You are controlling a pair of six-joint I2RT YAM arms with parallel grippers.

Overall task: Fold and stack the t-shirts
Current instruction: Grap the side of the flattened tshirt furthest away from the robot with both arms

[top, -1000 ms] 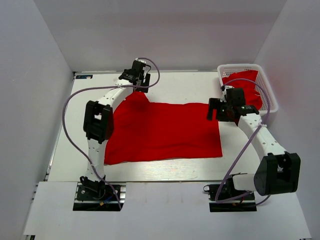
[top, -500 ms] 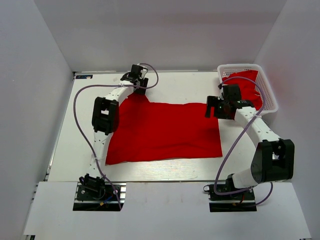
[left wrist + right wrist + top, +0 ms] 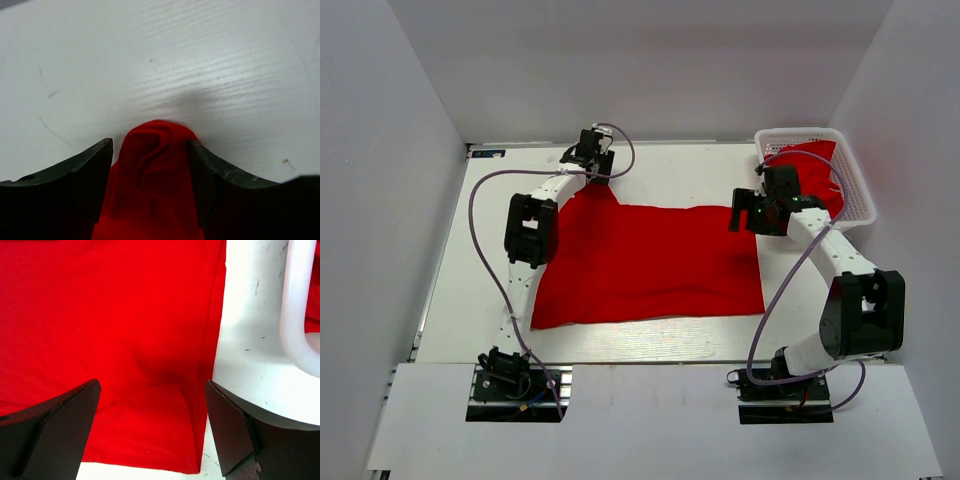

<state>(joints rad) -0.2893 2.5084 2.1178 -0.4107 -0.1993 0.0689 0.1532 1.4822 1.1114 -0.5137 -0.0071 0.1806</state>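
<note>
My left pincer [image 3: 600, 175] is at the far left corner of the shirt [image 3: 650, 260]. In the left wrist view, my left pincer [image 3: 150, 150] is closing on a bunched fold of the shirt [image 3: 155, 170]. The cloth fills the whole gap between the two fingers and touches both of them. The fold makes a small soft shadow on the white table [image 3: 150, 50] behind it.

My right pincer [image 3: 745, 212] is at the far right corner of the same shirt, beside the basket [image 3: 855, 190]. In the right wrist view, my right pincer [image 3: 151, 385] is spread wide and has hold of nothing. The shirt [image 3: 100, 305] lies flat under it, and its edge runs just inside my right finger. The basket [image 3: 295, 315] shows at the right of this view, on the table [image 3: 250, 365].

The shirt is spread flat in the middle of the table [image 3: 690, 175]. A second shirt [image 3: 815, 160] lies crumpled in the basket at the far right.
</note>
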